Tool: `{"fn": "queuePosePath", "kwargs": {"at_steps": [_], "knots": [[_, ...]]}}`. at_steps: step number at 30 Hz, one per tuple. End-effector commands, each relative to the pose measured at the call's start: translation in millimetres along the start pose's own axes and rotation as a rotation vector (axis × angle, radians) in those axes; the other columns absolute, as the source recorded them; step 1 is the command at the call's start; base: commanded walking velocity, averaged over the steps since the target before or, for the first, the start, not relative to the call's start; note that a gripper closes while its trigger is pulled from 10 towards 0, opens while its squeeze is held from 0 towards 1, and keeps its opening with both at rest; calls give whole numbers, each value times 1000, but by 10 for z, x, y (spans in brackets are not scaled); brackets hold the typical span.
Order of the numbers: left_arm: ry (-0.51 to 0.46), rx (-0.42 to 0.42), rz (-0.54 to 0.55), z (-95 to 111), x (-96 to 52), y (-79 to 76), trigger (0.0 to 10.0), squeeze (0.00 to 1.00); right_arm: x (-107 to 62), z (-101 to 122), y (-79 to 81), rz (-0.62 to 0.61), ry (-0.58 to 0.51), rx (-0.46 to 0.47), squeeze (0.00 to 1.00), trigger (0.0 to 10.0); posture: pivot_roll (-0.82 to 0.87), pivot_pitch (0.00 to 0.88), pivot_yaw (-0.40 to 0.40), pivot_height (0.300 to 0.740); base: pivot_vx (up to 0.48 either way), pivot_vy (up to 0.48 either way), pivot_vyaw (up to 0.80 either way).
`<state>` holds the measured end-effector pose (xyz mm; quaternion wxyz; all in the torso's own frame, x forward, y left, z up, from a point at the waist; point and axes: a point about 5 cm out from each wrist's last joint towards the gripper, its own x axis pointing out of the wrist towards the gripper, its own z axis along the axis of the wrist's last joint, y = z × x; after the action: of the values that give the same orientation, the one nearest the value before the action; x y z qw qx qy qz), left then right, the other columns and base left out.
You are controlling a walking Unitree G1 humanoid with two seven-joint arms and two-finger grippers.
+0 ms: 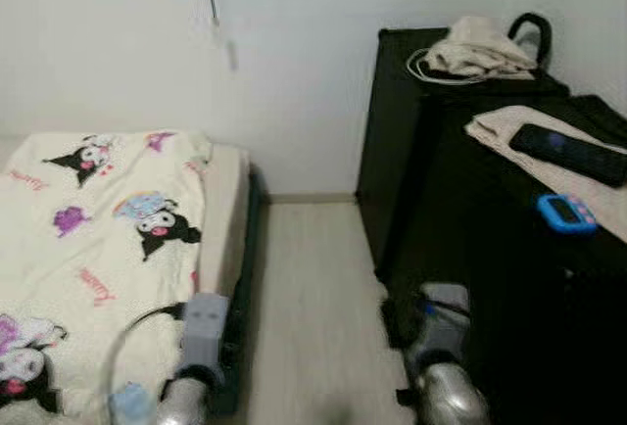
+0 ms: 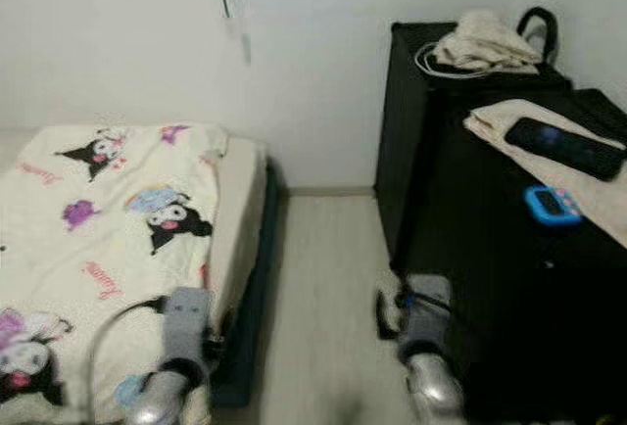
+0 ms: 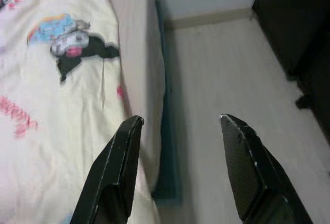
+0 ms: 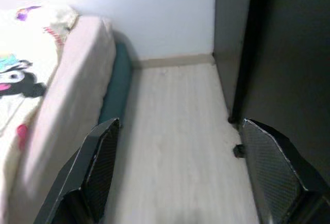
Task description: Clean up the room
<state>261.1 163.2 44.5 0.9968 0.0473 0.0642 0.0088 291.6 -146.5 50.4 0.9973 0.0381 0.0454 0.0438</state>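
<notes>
Narrow floor (image 1: pixel 304 298) between bed (image 1: pixel 98 239) and black dresser (image 1: pixel 460 239), both cut off at the near edge.
On the dresser, right: towel (image 1: pixel 509 126) under a dark remote (image 1: pixel 568 154), blue gadget (image 1: pixel 566 212) nearer, blurred cloth (image 1: pixel 478 48) far back. Left gripper (image 3: pixel 180 131) and right gripper (image 4: pixel 178 146) hang spread, empty, the left over the bed's edge, the right over the floor.

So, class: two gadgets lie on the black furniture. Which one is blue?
The small blue device, nearer the robot, lying on the dark surface. The other, the long black remote, rests on the beige towel.
</notes>
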Motion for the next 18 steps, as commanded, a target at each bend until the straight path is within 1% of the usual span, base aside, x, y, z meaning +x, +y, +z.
{"fn": "queuePosePath", "kwargs": {"at_steps": [1,15,18], "knots": [[-4,-17,-23,5,-3,-84,10000,0,-76,-66,-156,-51,20,-3,0,10000,-3,108,17,740,405,0,0],[-4,-13,-27,-3,-8,-76,10000,0,-83,-65,-144,-51,6,2,0,10000,-5,103,18,740,403,0,0],[-5,-12,-32,-4,-11,-87,10000,0,-88,-9,-190,-81,-35,-3,0,10000,-7,98,20,740,404,0,0]]}}
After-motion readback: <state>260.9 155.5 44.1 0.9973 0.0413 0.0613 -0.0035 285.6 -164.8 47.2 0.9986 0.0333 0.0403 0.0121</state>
